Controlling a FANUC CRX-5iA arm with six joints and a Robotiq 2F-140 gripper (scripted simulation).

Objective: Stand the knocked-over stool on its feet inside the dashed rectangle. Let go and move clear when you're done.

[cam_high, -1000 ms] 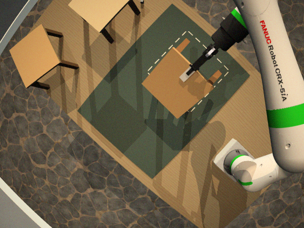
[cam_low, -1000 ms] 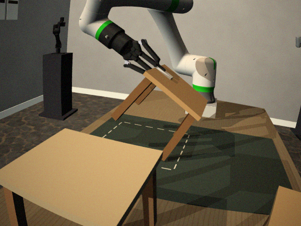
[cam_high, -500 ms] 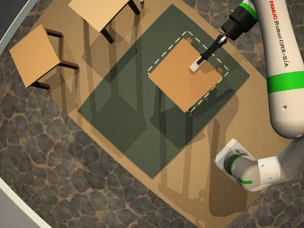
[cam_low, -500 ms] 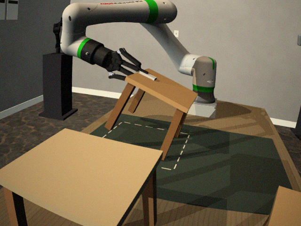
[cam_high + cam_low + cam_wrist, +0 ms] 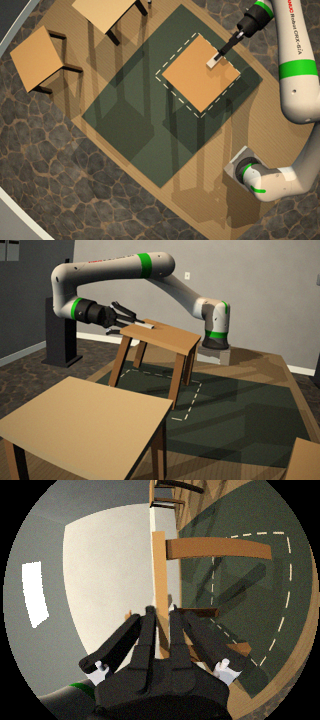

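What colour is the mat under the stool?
Dark green mat, edged with a dashed white rectangle around the stool; top view shows it best.

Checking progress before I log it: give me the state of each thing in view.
Stool: nearly upright, held off the mat above the dashed rectangle.
End effector: shut on the stool's seat edge.
Two other stools: upright, beside the green mat.
Arm: reaching low and level toward the seat.
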